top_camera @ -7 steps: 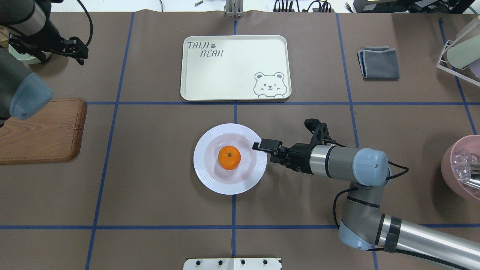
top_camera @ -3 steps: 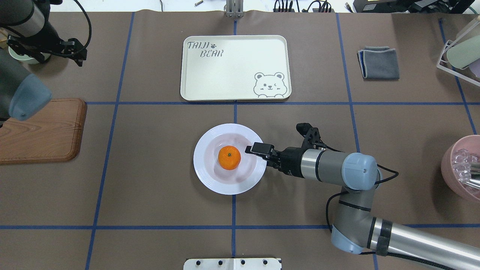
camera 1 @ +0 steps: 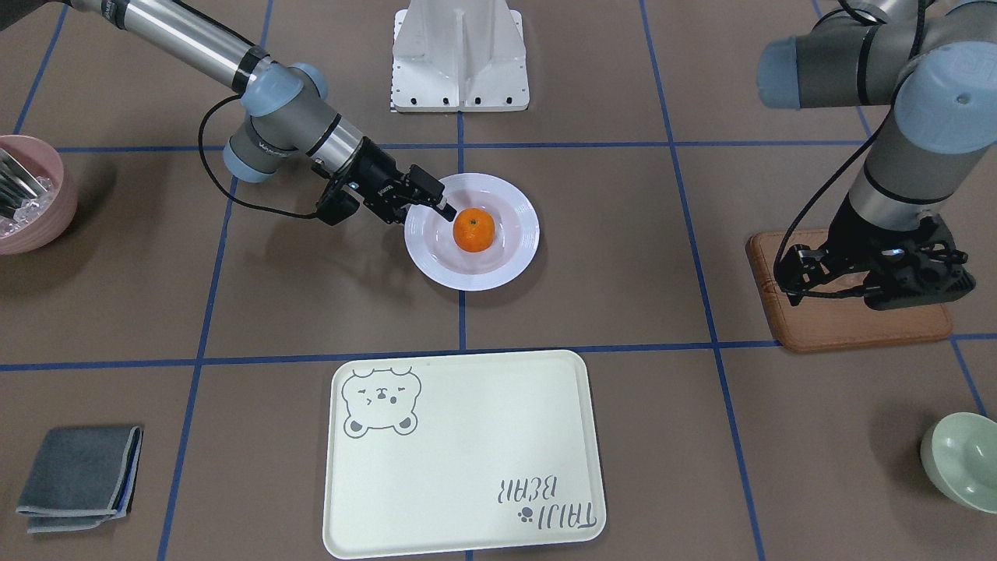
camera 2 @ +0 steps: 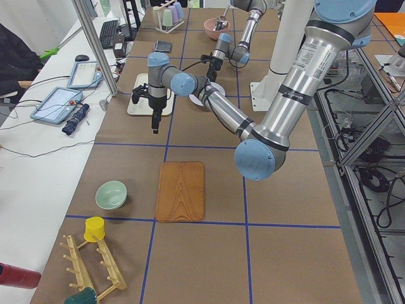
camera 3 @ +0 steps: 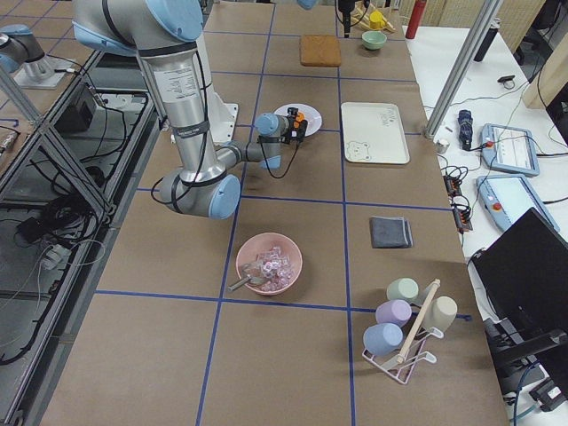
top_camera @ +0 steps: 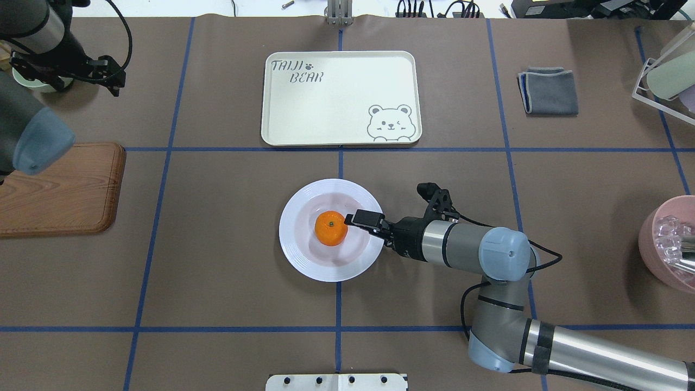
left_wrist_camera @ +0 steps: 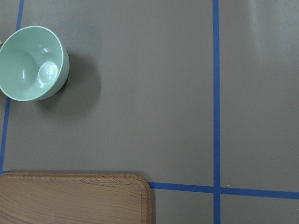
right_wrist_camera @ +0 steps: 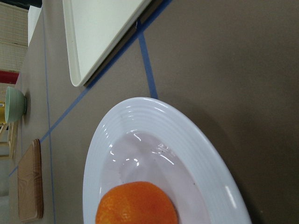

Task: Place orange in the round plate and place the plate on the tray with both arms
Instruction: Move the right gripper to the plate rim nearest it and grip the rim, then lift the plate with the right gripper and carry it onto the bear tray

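Front-facing, the right end effector [camera 1: 444, 209] reaches over the rim of the round plate [camera 1: 510, 269], its tip just beside the orange [camera 1: 473, 231] lying in the plate, grip impossible to tell, and the left end effector [camera 1: 876, 280] hangs far off, equally unreadable; overhead, the tray [top_camera: 336, 125] sits well beyond the right one

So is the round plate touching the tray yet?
Apart. The overhead view shows bare table and a blue tape line between the round plate and the tray.
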You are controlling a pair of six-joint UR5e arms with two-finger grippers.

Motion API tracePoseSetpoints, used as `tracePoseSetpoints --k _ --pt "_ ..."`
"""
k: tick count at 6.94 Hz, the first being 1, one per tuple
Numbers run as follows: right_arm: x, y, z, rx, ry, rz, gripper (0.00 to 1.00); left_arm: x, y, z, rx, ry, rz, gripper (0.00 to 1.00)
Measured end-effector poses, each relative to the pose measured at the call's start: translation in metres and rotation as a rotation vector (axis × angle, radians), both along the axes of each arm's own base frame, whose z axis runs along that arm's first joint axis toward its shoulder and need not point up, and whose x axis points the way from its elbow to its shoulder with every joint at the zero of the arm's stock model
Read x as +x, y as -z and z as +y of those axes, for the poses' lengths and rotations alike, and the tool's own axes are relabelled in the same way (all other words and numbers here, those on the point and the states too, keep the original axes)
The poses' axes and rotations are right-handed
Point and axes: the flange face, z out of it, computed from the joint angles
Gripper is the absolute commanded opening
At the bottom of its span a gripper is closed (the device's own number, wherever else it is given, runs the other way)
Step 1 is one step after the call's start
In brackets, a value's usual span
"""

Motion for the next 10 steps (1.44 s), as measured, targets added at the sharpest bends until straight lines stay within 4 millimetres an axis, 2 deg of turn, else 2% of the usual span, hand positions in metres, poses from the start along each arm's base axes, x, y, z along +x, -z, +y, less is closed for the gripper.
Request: tracePoseSetpoints --k 1,4,7,8,9,10 --pt "-0.002 0.003 0.000 -0.008 0.000 -0.005 0.02 0.000 0.000 0.000 0.000 0.000 0.000 0.98" --pt "-0.004 0.011 -0.002 -0.024 -0.012 -0.018 0.00 -0.003 0.000 -0.001 0.000 0.004 -0.001 0.98" --pt "-0.003 0.036 -0.009 -0.088 -0.061 -0.093 0.00 -0.031 -0.008 -0.006 0.010 0.017 -0.015 0.98" --pt "0.000 0.047 -0.019 -0.116 -0.097 -0.125 0.00 -0.039 -0.013 -0.006 0.014 0.011 -0.022 0.98" --pt "0.011 0.054 -0.039 -0.148 -0.140 -0.152 0.00 -0.043 -0.016 -0.006 0.015 0.008 -0.026 0.98" --pt "0.024 0.057 -0.069 -0.181 -0.191 -0.172 0.00 -0.045 -0.018 -0.007 0.015 0.007 -0.028 0.99"
